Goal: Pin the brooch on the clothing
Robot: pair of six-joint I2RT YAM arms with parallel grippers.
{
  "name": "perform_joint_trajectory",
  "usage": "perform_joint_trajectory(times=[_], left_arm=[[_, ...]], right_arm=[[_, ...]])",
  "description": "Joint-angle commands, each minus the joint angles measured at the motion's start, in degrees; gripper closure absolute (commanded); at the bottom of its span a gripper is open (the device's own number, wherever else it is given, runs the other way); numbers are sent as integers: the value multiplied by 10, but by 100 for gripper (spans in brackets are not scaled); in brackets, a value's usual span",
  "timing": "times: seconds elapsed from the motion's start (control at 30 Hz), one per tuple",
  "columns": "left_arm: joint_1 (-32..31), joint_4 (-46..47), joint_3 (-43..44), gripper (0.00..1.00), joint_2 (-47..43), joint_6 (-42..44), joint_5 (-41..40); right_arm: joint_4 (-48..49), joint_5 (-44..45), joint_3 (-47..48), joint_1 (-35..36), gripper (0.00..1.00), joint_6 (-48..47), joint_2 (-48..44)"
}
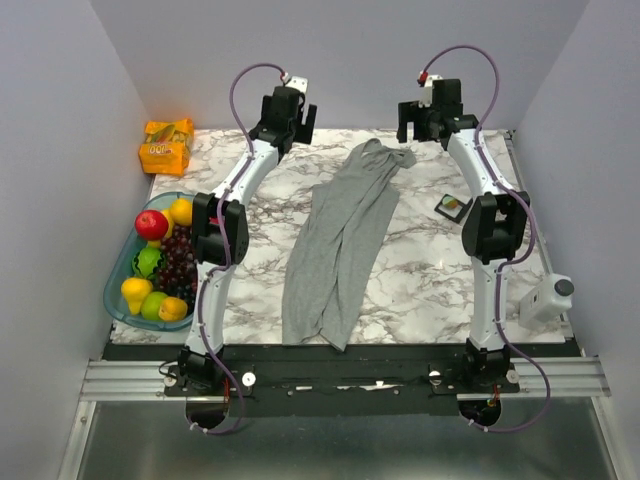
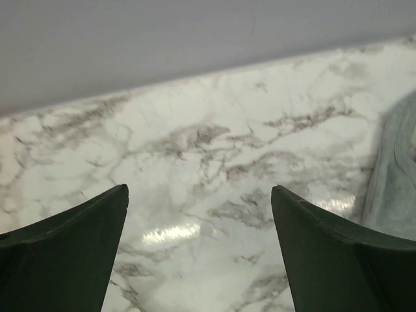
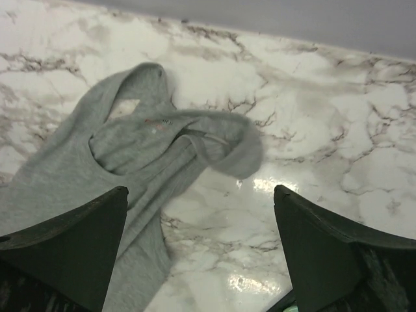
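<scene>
The light-grey tank top (image 1: 340,245) lies bunched lengthwise down the middle of the marble table, straps at the far end. Its straps and neckline show in the right wrist view (image 3: 130,143), and its edge shows in the left wrist view (image 2: 393,188). The brooch on its black square card (image 1: 452,208) lies on the table right of the top. My left gripper (image 1: 288,112) is open and empty over bare marble at the far end, left (image 2: 198,195) of the straps. My right gripper (image 1: 428,112) is open and empty at the far right, just right of the straps (image 3: 200,195).
A blue tray (image 1: 118,290) of fruit stands at the left edge. An orange packet (image 1: 166,146) lies at the far left corner. A white bottle (image 1: 548,298) stands at the right edge. The back wall is close behind both grippers.
</scene>
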Motion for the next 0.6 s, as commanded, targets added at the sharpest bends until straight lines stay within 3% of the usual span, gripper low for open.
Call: perform_joint_trajectory(times=[0.0,0.13,0.3,0.57], left_arm=[[-9,12,-109,1,-142,-96,59],[-22,6,-291,1,-283,-144,91],[-60,14,-492,1,-437,-200,101],[-145,-66,-757,1,-657,-267,61]], right_arm=[[-41,-11,-6,7,0,5,-59],[-114,-27,-21,8,0,41,-97],[-6,-83,-331,36,2,101,-277],[45,-10,-673,185,6,207,-534]])
